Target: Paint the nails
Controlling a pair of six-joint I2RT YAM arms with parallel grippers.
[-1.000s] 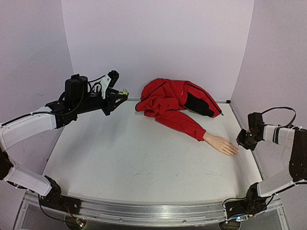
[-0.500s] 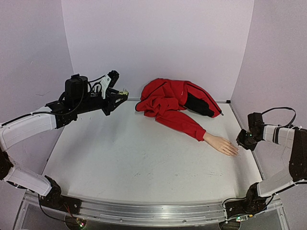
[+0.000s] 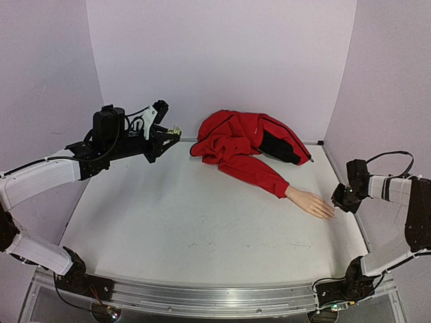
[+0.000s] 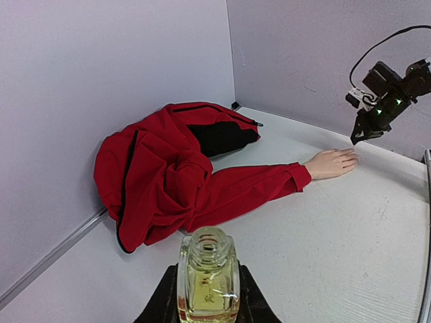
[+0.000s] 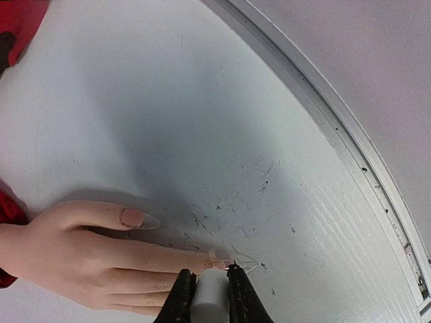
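The nails [image 5: 138, 218] sit just beside right fingers [image 5: 180, 299].

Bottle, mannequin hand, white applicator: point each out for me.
bottle [image 4: 207, 286], left wrist view, on its clear yellowish body.
mannequin hand [image 3: 308, 200], top external view, on the back of the hand.
white applicator [image 5: 211, 296], right wrist view, on its white stem.

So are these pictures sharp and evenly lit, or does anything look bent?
Top external: soft even light, walls bowed at edges. Left wrist: small glints on the bottle, jacket crisp. Right wrist: dim shadow on the table above the mannequin hand.
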